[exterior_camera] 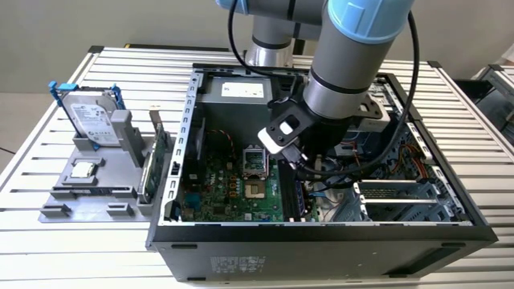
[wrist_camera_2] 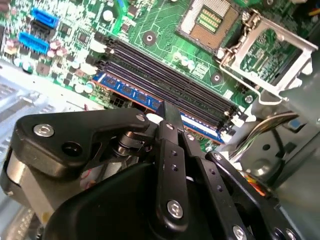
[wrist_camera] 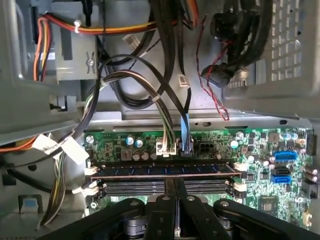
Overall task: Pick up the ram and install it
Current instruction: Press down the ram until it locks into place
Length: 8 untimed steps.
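The ram is a thin dark stick with a blue label, standing on edge in the outermost of the motherboard's long black slots. In the first wrist view the ram spans the slot between its white end clips. My gripper is straight over the stick's middle, its two black fingers drawn close together on the top edge. In the exterior view the gripper reaches down inside the open computer case, over the green motherboard.
Bundled cables hang just beyond the slots. The CPU socket lies beside them. A metal drive cage fills the case's side at the exterior view's right. Outside the case, a grey fixture holds a hard drive and a green card.
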### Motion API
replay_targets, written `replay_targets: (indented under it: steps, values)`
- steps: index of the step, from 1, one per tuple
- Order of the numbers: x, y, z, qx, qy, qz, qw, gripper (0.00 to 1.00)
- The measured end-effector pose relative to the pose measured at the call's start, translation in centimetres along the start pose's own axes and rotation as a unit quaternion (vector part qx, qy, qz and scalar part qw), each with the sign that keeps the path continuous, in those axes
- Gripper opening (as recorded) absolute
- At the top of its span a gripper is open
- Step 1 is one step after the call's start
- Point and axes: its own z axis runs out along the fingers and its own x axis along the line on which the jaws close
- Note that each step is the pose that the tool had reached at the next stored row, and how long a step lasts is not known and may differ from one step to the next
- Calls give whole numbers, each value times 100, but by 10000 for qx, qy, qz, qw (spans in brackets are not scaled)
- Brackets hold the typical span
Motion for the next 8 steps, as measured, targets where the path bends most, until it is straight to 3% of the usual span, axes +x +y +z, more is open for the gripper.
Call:
replay_targets:
  steps: [3,8]
  values:
    - [2,0,0,-3,-6,-188,9998,0]
    - [2,0,0,-4,-7,-191,9998,0]
